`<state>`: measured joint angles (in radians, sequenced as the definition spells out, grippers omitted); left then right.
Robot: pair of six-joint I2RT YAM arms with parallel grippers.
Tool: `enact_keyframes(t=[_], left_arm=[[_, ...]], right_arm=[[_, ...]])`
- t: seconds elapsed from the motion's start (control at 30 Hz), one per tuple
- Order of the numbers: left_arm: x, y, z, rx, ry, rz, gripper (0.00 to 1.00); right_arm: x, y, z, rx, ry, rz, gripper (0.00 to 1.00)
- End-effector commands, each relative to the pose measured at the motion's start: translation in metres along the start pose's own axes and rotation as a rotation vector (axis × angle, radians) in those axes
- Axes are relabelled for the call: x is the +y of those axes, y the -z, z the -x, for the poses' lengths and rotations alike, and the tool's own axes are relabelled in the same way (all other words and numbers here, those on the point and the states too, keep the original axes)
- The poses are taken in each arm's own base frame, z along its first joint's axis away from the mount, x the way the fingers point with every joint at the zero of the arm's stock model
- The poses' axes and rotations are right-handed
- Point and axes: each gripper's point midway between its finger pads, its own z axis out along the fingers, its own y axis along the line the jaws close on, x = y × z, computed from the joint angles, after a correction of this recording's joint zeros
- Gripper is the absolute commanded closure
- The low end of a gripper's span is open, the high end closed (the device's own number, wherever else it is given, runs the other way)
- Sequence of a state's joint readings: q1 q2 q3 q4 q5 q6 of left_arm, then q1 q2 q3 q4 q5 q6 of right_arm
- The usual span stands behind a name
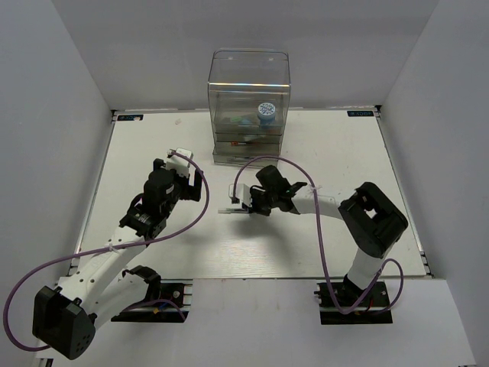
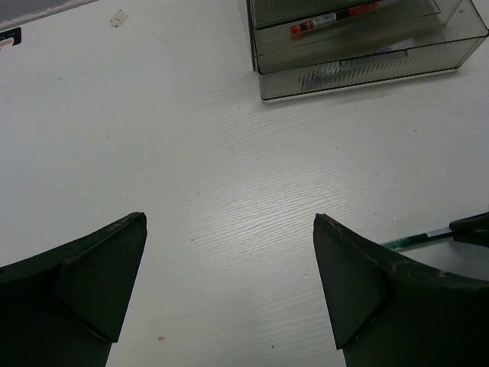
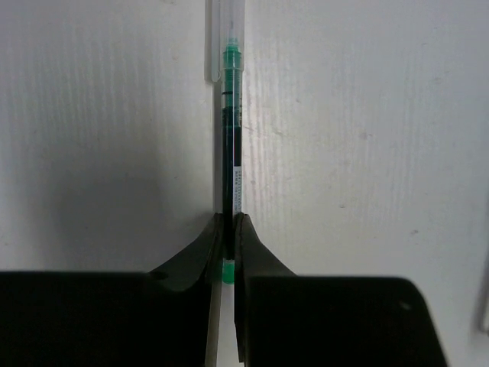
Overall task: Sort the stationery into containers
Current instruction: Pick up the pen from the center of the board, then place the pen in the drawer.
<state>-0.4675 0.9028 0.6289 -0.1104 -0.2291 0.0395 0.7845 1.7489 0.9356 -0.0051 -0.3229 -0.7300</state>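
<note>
- Presently the right end effector [image 3: 231, 222] is clenching a thin, clear-barrelled green pen [image 3: 229, 130] close to its tail end, so most of the barrel is projecting ahead of the fingers. Whether the green pen is resting on the white desk [image 1: 344, 153] or hanging just above it cannot be told.
- With the grip sitting so far back, the long free end is liable to pivot between the narrow pads [image 3: 202, 248] during a lift. The smooth barrel may also be sliding out if the pinch is light.
- In the overhead view the free tip is pointing toward the left arm's side. A careless sweep is risking a knock against the left end effector [image 2: 229, 220], which is hanging released nearby, jaws wide, nothing between them.
- A tall clear plastic drawer organiser [image 1: 250, 80] is standing at the far middle of the desk, well apart from the held pen. It is holding a round blue-white roll [image 1: 266, 112] and a red pen with a white label.
- A long pen arriving slantwise is likely to be catching a drawer front or nudging the light box. Whether any drawer is standing open cannot be told.
- Bare desk is lying between the arms and the organiser and broadly to either side. Grey walls are closing in the left, right and far edges, and the organiser is sitting near the far one.
</note>
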Motion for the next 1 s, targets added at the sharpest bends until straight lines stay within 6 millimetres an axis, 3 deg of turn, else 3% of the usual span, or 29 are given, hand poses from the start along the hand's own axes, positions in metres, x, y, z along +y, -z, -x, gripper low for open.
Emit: enact_keyframes(t=[0.0,0.33,0.47,0.7,0.97], left_arm=[[0.005,0.004,0.004,-0.015,0.012,0.019,0.00],[0.003,0.004,0.004,-0.015,0.012,0.010,0.00],[0.003,0.003,0.001,-0.006,0.010,0.010,0.00],[0.003,0.003,0.001,-0.006,0.010,0.010,0.00],[0.002,0.001,-0.001,0.003,0.008,0.010,0.00]], right_arm=[[-0.047,0.027,0.040,-0.057,0.089,-0.150,1.00],[-0.120,0.061,0.058,-0.030,0.174,-0.371,1.00],[-0.159,0.075,0.060,0.009,0.214,-0.482,1.00],[-0.206,0.078,0.056,0.071,0.295,-0.572,1.00],[-0.235,0.060,0.031,0.153,0.317,-0.592,1.00]])
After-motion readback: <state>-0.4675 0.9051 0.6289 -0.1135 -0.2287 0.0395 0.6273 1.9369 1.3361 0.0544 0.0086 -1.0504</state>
